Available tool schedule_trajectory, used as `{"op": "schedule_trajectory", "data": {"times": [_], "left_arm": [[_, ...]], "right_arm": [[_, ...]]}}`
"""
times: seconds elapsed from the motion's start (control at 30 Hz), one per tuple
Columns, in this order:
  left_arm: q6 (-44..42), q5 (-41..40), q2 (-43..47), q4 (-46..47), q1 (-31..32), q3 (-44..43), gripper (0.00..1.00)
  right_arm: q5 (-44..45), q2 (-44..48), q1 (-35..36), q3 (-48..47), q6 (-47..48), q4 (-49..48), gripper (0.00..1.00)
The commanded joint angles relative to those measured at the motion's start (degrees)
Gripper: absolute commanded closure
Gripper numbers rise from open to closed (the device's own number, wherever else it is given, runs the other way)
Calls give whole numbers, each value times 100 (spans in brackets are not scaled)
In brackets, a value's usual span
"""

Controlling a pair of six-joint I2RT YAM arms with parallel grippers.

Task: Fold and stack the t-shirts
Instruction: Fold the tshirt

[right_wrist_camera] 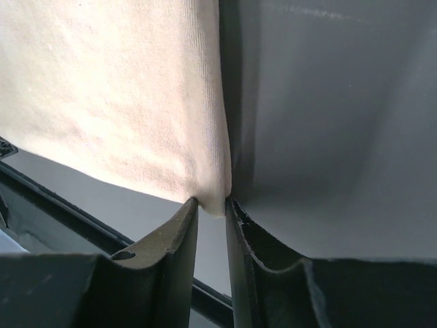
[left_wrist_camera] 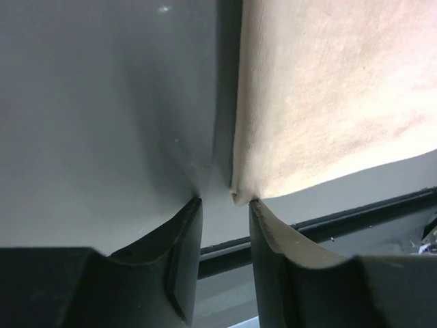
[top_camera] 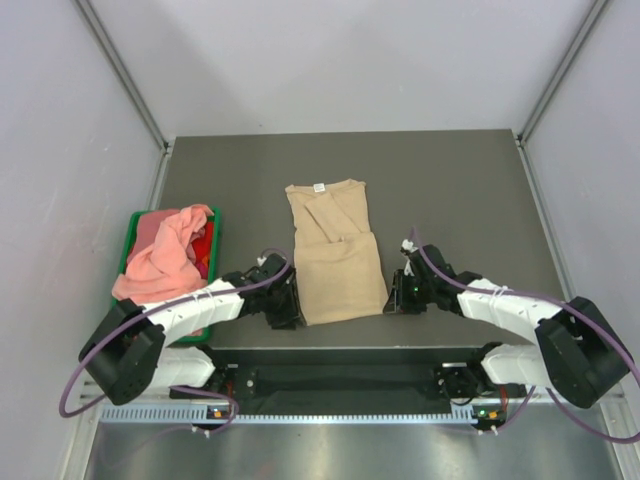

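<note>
From above, the tan t-shirt [top_camera: 335, 255] lies flat in the middle of the dark surface [top_camera: 450, 190]. It is folded into a long narrow shape, with its white neck label [top_camera: 320, 187] at the far end. The left pincer [top_camera: 296, 312] is down at the shirt's near left corner and the right pincer [top_camera: 393, 300] is down at its near right corner. This view does not show how wide either one stands. To the left of the tan shirt, well apart from it, salmon-pink t-shirts [top_camera: 165, 255] are heaped in a green bin [top_camera: 130, 225] and spill over its left rim.

In the left wrist view, the tan t-shirt [left_wrist_camera: 328, 96] fills the upper right, and bare surface [left_wrist_camera: 102, 123] lies to its left. The left pincer [left_wrist_camera: 224, 201] is open, with a clear gap between its dark fingers [left_wrist_camera: 181, 239]. The shirt's corner meets the tip of the right-hand finger, and a little cloth sits between the two.

In the right wrist view, the tan t-shirt [right_wrist_camera: 116, 89] fills the upper left, with surface [right_wrist_camera: 328, 102] to its right. The right pincer [right_wrist_camera: 212, 201] has its fingers [right_wrist_camera: 171, 253] drawn nearly together. The shirt's corner dips into the narrow gap between the tips and touches both. Whether the tips already clamp the cloth, I cannot tell.
</note>
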State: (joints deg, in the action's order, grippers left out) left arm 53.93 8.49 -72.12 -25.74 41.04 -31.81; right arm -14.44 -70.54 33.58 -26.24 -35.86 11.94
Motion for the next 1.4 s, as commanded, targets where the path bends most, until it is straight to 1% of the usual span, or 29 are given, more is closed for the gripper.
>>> {"op": "schedule_trajectory", "data": {"times": [0.0,0.27,0.33,0.37,0.4,0.43,0.47,0.5,0.63,0.7,0.73,0.83,0.93,1.07,1.23,1.33,1.37], "left_arm": [[249,-313,40,-20,-8,-44,62],[258,55,-31,332,1,26,70],[284,205,4,585,1,78,74],[302,293,48,674,-8,148,76],[337,389,49,736,1,166,77],[346,416,49,780,1,175,87],[329,443,14,876,1,202,95],[311,478,-13,877,1,193,100],[267,540,-13,843,-8,149,100],[258,391,162,431,36,27,100],[241,129,224,220,62,-44,100],[179,-258,513,-580,141,-377,100],[214,-549,707,-1169,360,-755,100],[346,-550,875,-1294,633,-949,100],[294,-717,717,-1425,686,-1142,100],[153,-1094,542,-1802,678,-1685,100],[109,-1217,497,-1943,686,-1836,100]], "right_arm": [[336,-38,61,207,52,168,76],[327,-3,78,295,-9,98,77],[327,23,96,304,-27,80,81],[336,58,104,321,-53,80,86],[345,84,113,321,-70,63,89],[354,111,122,321,-88,71,91],[363,172,122,339,-123,71,96],[371,199,148,347,-141,71,99],[406,444,175,383,-202,159,100],[485,646,210,374,-211,316,100],[529,725,219,365,-229,396,100],[705,1216,254,348,-316,721,100],[811,1603,307,339,-404,1037,100],[846,2123,421,313,-510,1371,100],[1101,2703,465,102,-493,1749,100],[1259,2687,456,-231,-291,1881,100],[1390,2634,456,-476,-247,1951,100]]}}
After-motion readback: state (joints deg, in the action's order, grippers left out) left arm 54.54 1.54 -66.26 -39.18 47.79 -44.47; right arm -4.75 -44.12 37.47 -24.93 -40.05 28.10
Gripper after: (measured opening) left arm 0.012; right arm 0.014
